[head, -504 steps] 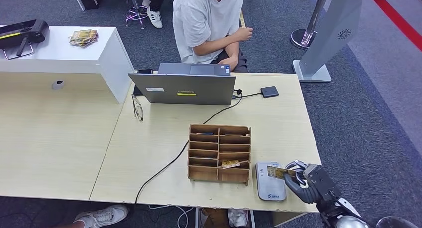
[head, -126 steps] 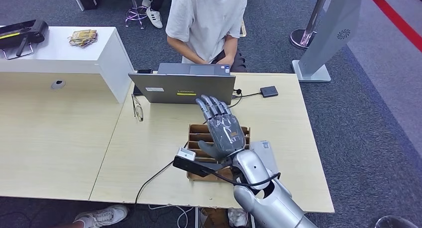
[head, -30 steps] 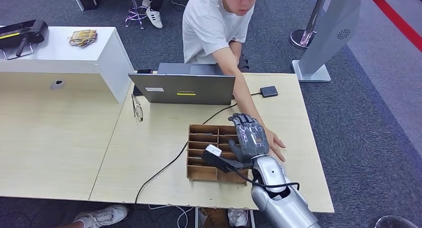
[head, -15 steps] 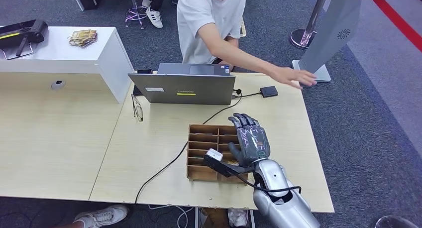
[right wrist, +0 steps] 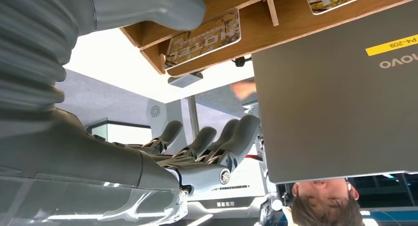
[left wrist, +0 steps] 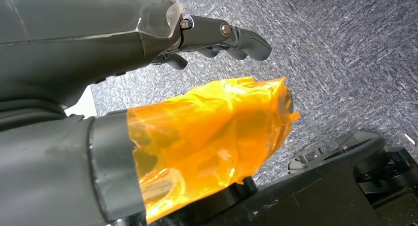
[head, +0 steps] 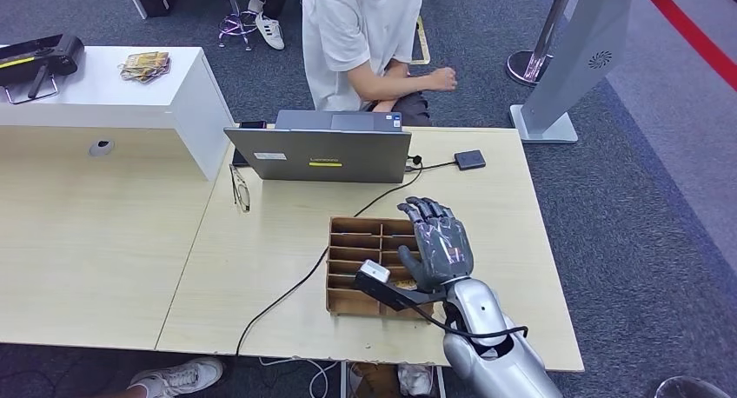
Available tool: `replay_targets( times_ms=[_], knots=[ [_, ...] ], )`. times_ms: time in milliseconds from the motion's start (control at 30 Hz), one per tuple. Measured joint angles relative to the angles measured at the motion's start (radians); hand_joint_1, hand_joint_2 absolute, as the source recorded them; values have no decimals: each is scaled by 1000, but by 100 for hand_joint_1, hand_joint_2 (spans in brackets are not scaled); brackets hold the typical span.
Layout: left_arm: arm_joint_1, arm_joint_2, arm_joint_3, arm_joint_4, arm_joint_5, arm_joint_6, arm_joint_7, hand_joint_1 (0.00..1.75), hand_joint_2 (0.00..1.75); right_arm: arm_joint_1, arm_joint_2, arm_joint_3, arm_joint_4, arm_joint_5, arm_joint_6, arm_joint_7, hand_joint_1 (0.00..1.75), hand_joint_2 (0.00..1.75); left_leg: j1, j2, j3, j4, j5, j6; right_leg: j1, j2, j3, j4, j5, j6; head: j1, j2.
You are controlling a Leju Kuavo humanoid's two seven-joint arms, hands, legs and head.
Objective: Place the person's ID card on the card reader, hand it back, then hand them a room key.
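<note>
The right hand (head: 439, 243) hovered over the wooden rack (head: 365, 263) on the table (head: 261, 242) with fingers spread and holding nothing; a room key (right wrist: 203, 37) sat in a rack slot; the left hand (left wrist: 148, 43) hung empty, fingers loosely curled; the person (head: 365, 33) sat behind the laptop (head: 317, 155).

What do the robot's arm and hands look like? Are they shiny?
The right arm is shiny, rounded silver, with a thin black cable looping across it. The right hand is dark grey with glossy, jointed fingers, and a black camera bar with a white tip sticks out at the wrist. The left hand is dark grey too, its thumb wrapped in see-through orange tape.
</note>
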Motion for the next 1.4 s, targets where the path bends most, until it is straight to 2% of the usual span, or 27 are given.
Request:
replay_targets(
  times_ms=[967, 1400],
  knots=[
    [0, 0, 1, 0, -3, 0, 0, 0, 0, 3, -3, 3, 29, -1, 1, 0, 52, 175, 0, 0, 0, 0, 0, 0, 0, 0, 0, 0, 0, 0, 0, 0],
    [0, 0, 1, 0, -3, 0, 0, 0, 0, 3, -3, 5, 36, -1, 1, 0, 60, 175, 0, 0, 0, 0, 0, 0, 0, 0, 0, 0, 0, 0, 0, 0]
  ],
)
